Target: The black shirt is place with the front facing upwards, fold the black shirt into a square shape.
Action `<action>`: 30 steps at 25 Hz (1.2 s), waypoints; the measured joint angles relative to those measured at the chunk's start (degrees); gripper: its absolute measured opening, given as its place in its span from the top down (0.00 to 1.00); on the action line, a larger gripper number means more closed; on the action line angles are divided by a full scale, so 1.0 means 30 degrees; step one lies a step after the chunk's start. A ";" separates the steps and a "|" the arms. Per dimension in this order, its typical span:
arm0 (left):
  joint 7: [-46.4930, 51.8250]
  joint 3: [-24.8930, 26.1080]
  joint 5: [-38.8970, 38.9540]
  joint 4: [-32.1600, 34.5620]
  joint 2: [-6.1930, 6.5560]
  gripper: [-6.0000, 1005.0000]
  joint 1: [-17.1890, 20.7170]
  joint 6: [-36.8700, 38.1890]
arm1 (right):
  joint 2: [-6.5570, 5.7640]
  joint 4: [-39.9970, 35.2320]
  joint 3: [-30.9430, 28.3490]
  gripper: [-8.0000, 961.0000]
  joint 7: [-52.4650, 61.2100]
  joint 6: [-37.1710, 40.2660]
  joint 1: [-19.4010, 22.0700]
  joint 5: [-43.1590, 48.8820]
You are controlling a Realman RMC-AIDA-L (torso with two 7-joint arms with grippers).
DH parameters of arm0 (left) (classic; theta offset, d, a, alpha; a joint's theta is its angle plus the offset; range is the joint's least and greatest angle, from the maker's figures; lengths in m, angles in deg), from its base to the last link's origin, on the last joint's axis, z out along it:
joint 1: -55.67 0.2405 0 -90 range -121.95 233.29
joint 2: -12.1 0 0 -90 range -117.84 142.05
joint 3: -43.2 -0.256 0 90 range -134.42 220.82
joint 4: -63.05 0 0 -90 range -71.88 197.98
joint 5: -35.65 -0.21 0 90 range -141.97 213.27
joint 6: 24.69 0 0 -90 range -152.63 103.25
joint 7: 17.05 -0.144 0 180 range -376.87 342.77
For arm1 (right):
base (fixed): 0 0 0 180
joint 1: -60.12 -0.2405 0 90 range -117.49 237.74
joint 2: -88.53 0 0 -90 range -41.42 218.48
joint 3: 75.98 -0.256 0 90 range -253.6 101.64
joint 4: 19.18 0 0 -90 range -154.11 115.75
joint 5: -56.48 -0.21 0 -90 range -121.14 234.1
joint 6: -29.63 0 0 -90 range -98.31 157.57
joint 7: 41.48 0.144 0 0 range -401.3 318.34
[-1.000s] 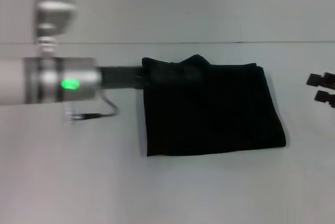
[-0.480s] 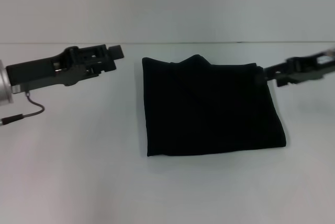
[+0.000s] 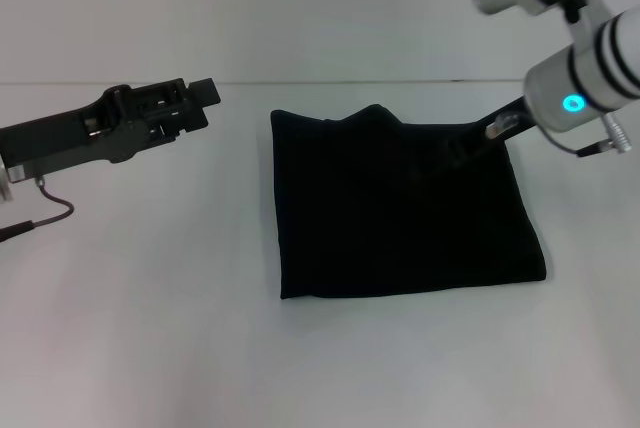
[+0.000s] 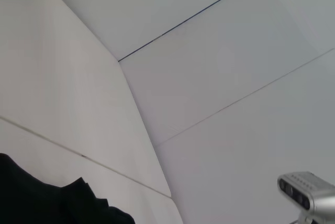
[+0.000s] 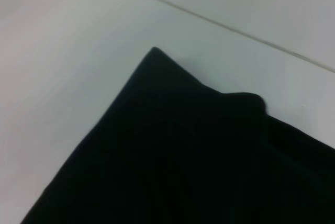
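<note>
The black shirt (image 3: 400, 218) lies folded into a rough square in the middle of the white table, with a small bump on its far edge. No print or label shows. My left gripper (image 3: 200, 96) hovers to the left of the shirt's far left corner, apart from it. My right gripper (image 3: 455, 156) reaches in from the upper right and sits over the shirt's far right part, black against black. The right wrist view shows the shirt's far corner and bump (image 5: 183, 156) close below. The left wrist view shows only a strip of the shirt (image 4: 52, 203).
The white table (image 3: 150, 328) runs back to a pale wall, with a seam line (image 3: 300, 82) behind the shirt. A thin cable (image 3: 45, 216) hangs from my left arm. A grey part of the right arm (image 4: 306, 190) shows in the left wrist view.
My right arm has swung in from the right edge and its gripper now sits over the shirt's far right part. My left gripper has drawn back slightly to the left. The shirt has not moved.
</note>
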 joint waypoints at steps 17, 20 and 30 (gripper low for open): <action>-0.0007 0.0030 0.0506 -0.0302 -0.0187 0.43 -0.0414 -0.0351 | 0.1482 0.0346 0.2460 0.26 0.0090 -0.2038 -0.0724 0.2437; -0.0007 0.0030 0.0507 -0.0319 -0.0195 0.43 -0.0462 -0.0422 | 0.1551 0.0462 0.2804 0.33 0.0262 -0.2059 -0.0847 0.2647; -0.0007 0.0030 0.0506 -0.0495 -0.0192 0.43 -0.0553 -0.0791 | 0.1594 0.0300 0.2843 0.64 0.0383 -0.1962 -0.0811 0.2556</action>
